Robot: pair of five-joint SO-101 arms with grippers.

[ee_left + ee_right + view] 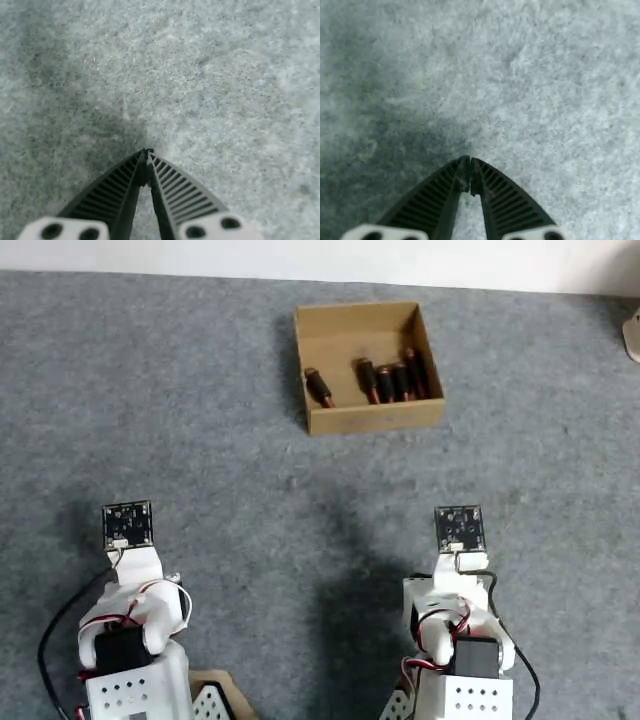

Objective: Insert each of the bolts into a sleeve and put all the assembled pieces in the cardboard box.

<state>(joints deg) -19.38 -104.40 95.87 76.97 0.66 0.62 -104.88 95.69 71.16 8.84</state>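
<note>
The cardboard box stands at the far middle of the grey felt table. Inside it lie several dark bolt-and-sleeve pieces with copper ends: one apart at the box's left, the others side by side at its right. My left arm sits folded at the near left and my right arm at the near right, both far from the box. My left gripper is shut, its black fingertips meeting over bare felt. My right gripper is shut too, with nothing in it.
Grey felt covers the table between the arms and the box. A pale object pokes in at the far right edge. A bit of brown board shows beside the left arm's base.
</note>
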